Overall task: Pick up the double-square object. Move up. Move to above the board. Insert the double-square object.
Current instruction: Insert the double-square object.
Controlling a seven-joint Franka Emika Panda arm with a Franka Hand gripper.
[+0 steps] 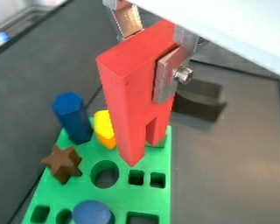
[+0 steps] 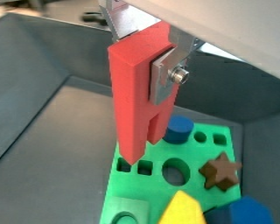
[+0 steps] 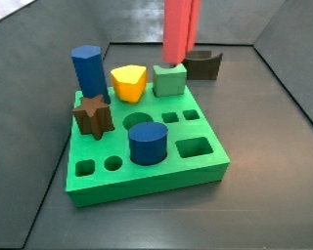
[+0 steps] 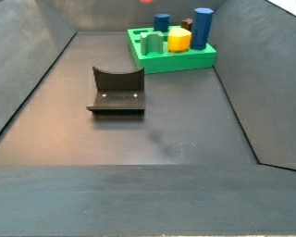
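Note:
My gripper (image 1: 149, 52) is shut on the upper part of the double-square object (image 1: 130, 96), a tall red block hanging upright; both also show in a wrist view, gripper (image 2: 146, 52) and block (image 2: 136, 96). The silver fingers (image 1: 168, 74) press its two sides. Its lower end hangs over the green board (image 1: 170, 147), close to two small square holes (image 1: 147, 180). In a side view the red block (image 3: 180, 29) stands above the board's (image 3: 146, 178) far side, over a grey-green block (image 3: 170, 78); the gripper is out of frame there.
The board (image 4: 176, 63) holds a blue hexagonal column (image 3: 86, 70), a yellow piece (image 3: 128, 83), a brown star (image 3: 93, 115) and a blue cylinder (image 3: 148, 142). The dark fixture (image 4: 116, 93) stands on the floor apart from the board. Grey walls enclose the floor.

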